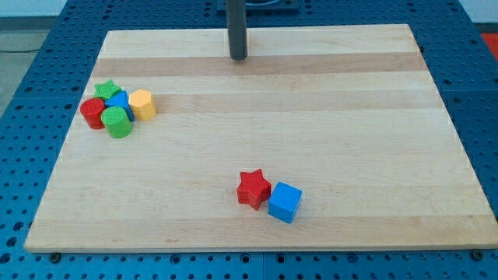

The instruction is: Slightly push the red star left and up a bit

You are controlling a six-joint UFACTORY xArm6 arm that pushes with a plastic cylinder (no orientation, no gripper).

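The red star lies low on the wooden board, a little right of the middle. A blue cube touches its lower right side. My tip is near the view's top, far above the red star and slightly to its left, touching no block.
A cluster sits at the view's left: a green star, a red cylinder, a blue block, a green cylinder and a yellow hexagonal block. Blue perforated table surrounds the board.
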